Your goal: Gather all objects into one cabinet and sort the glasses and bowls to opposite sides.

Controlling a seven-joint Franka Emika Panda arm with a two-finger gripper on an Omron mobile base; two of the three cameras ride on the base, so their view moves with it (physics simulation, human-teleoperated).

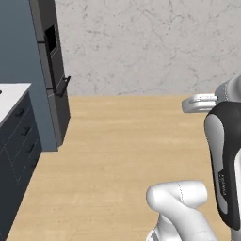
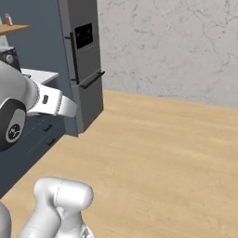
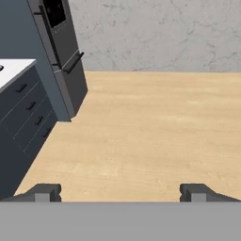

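No bowl, cup or wall cabinet can be pointed to here, so the base is probably still away from them. The dark two-finger gripper (image 3: 120,192) hangs spread and empty over the pale wooden floor (image 3: 155,127), likely carried clear for travel; the slate-blue base units with short black pulls (image 3: 26,120) and a white counter edge (image 3: 14,68) sit at the left

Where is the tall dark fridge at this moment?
The tall dark fridge stands at the upper left of all three views, against the grey marbled wall, at the end of the slate-blue base units.
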